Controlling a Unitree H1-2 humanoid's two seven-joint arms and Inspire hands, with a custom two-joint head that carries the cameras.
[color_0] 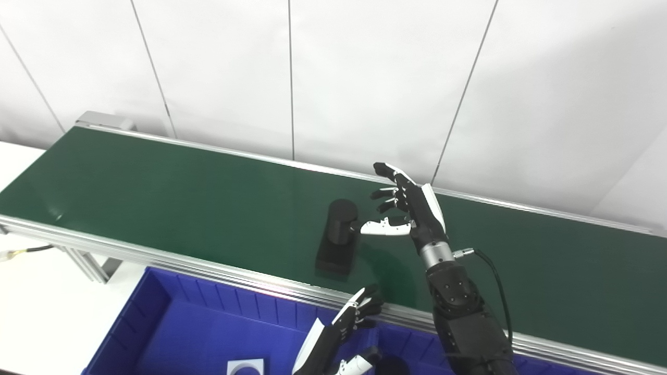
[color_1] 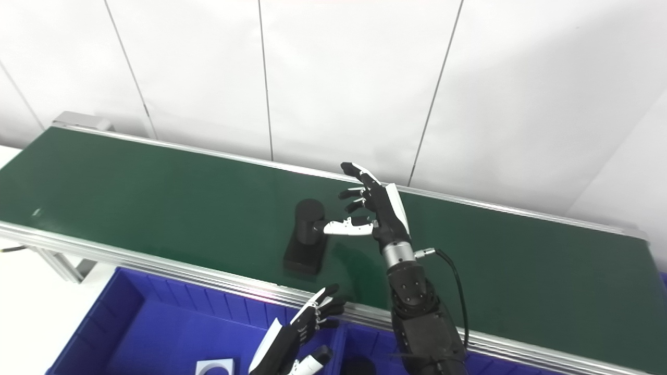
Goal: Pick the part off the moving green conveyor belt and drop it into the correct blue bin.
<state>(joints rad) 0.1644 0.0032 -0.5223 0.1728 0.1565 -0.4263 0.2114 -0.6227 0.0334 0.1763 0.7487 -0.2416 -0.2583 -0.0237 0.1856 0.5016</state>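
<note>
A black part (color_0: 338, 235), a cylinder on a block base, stands on the green conveyor belt (color_0: 156, 192) near its front edge. My right hand (color_0: 406, 205) is open over the belt just right of the part, its white thumb tip reaching to the cylinder's side. My left hand (color_0: 338, 333) is open and empty, low over the blue bin (color_0: 172, 323) in front of the belt. The part also shows in the right eye view (color_1: 306, 237), with the right hand (color_1: 372, 205) beside it.
A white piece (color_0: 245, 367) lies in the left blue bin. A second bin compartment at the lower right holds a dark round object (color_0: 391, 364). The belt's aluminium rail (color_0: 156, 255) runs between belt and bins. A white wall stands behind.
</note>
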